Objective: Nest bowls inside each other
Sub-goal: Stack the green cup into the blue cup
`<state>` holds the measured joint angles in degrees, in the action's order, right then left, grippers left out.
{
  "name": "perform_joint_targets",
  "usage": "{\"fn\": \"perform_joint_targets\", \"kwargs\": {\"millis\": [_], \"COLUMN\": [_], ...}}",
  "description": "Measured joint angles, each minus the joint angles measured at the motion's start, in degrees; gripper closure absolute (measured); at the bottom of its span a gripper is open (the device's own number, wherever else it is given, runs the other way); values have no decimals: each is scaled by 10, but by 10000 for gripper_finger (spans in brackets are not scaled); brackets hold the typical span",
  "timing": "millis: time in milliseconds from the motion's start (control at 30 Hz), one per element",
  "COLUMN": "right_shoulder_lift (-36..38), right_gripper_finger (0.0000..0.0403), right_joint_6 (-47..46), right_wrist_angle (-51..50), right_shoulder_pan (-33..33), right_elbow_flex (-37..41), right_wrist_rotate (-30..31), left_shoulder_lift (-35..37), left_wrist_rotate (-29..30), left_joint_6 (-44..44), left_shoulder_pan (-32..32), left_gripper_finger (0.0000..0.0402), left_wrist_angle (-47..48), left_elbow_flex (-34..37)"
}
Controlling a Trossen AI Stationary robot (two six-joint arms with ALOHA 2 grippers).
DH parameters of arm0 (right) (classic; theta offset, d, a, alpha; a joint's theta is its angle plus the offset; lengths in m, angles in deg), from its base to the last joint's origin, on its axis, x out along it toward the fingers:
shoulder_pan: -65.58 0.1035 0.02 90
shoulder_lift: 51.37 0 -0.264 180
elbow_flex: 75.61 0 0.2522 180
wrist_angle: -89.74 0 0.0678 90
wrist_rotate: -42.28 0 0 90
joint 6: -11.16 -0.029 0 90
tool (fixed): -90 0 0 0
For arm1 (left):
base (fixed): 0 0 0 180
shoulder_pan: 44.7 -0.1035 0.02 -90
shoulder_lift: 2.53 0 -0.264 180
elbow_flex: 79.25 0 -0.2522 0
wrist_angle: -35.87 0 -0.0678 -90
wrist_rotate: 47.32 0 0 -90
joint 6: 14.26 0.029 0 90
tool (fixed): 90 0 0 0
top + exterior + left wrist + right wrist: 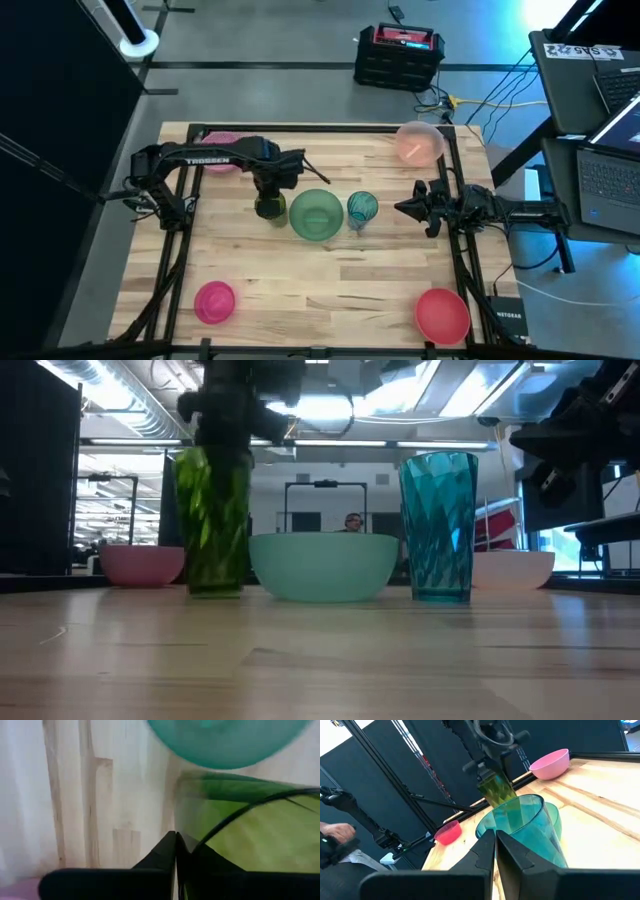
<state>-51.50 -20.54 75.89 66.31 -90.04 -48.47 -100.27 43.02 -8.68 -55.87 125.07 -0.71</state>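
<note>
A tall olive-green cup stands upright on its base on the wooden table, just left of the larger mint-green bowl. A tall teal cup stands on that bowl's right. My left gripper comes down from above onto the olive-green cup and is shut on its rim. At the table's right side, my right gripper rests level and shut, holding nothing and pointing at the teal cup. My left gripper pinches the olive-green cup's rim on its far side, with one finger inside the cup and the other outside over the table. The fingers point straight down. The cup stands upright with its base on the table.
A pale pink bowl sits at the far right. A pink bowl is at the near left and a red bowl at the near right. Another pink bowl lies partly under the left arm. Bare wood lies along the near middle.
</note>
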Motion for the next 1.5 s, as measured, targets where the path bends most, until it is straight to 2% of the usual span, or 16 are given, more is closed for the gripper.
{"fn": "perform_joint_targets", "kwargs": {"millis": [100, 633, 967, 1500], "right_shoulder_lift": [-1, -48, -81, -80], "right_gripper_finger": [402, 402, 402, 402], "right_joint_6": [-9, -25, -26, -26], "right_wrist_angle": [0, 0, 0, 0], "right_shoulder_pan": [0, 0, 0, 0], "right_elbow_flex": [0, 0, 0, 0], "right_wrist_rotate": [0, 2, 2, 2], "left_shoulder_lift": [-1, -167, -154, -208], "left_wrist_rotate": [1, 13, 2, -26], "left_joint_6": [-24, -55, -41, -5], "left_shoulder_pan": [10, 7, 14, 28], "left_gripper_finger": [400, 401, 401, 401], "left_wrist_angle": [53, 52, -100, -97], "left_elbow_flex": [-100, -450, -473, -473]}}
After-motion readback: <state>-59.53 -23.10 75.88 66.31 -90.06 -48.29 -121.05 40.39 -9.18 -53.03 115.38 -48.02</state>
